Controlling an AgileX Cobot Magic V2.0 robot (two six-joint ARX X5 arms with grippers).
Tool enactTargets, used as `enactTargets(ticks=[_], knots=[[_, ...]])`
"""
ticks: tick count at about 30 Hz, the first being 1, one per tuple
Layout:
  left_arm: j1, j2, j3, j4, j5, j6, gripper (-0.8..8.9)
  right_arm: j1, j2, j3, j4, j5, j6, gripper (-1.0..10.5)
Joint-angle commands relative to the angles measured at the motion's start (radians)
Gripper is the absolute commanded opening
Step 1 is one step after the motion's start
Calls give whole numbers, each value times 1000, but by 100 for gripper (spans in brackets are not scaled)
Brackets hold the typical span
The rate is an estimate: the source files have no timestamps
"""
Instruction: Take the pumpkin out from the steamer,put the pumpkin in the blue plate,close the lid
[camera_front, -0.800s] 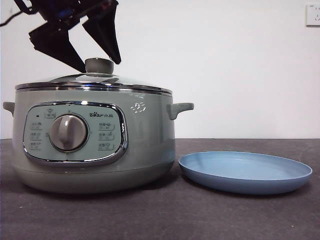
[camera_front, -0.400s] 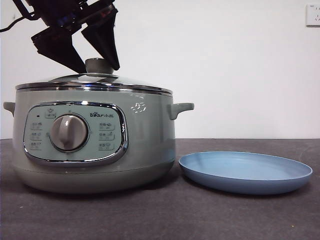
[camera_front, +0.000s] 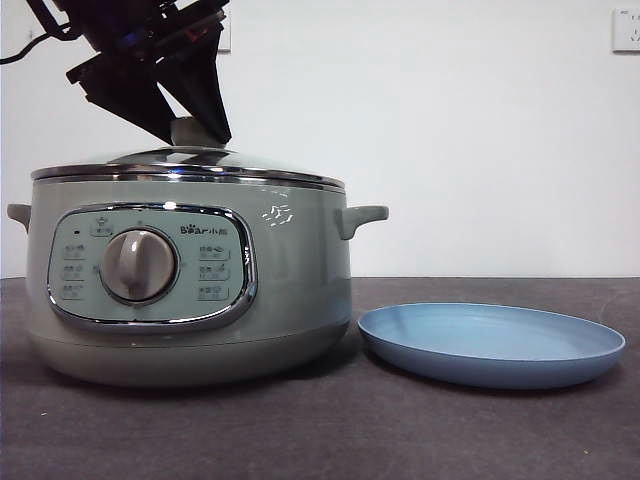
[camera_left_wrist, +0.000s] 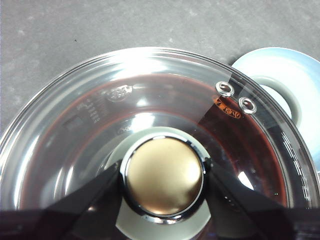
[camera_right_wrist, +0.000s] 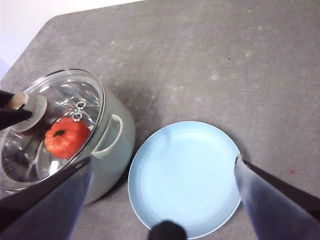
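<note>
The sage-green steamer stands at the left of the table with its glass lid seated on it. My left gripper reaches down from the upper left and is shut on the lid's knob, one jaw pressed against each side. Through the glass, the orange-red pumpkin shows inside the steamer. To the steamer's right lies the blue plate, with nothing on it. My right gripper hangs open high above the plate, outside the front view.
A dark grey table carries everything. One steamer side handle points toward the plate, with a small gap between steamer and plate. A white wall with a socket is behind.
The left gripper's jaws have drawn together from straddling the knob to gripping it. The lid, the steamer and the plate have not moved.
</note>
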Motion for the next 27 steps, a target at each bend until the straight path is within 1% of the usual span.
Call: enactTargets(ticks=[1,7,11,14,16,19,23,25,27], knots=[[-2,1,8,16,-2,8,-9,0,0,2,3,2,7,473],[-2,-26,69,16,-3,4,-9,0,0,2,8,0,7,473],[-2,-75,103,14,-5,5,-9,1,0,2,26,-6,7,473],[-2,-130,109,8,-26,5,-9,6,7,2,55,-59,6,473],[-2,-171,109,-3,-70,5,-9,19,19,2,84,-81,6,473],[-2,-240,109,-33,-148,10,-9,64,50,4,132,-80,7,473],[-2,-343,109,-84,-245,13,-9,163,127,31,160,-72,6,478],[-2,-391,109,-106,-297,13,-9,210,185,63,161,-69,6,500],[-2,-439,109,-126,-364,13,-9,260,257,110,160,-69,6,548]])
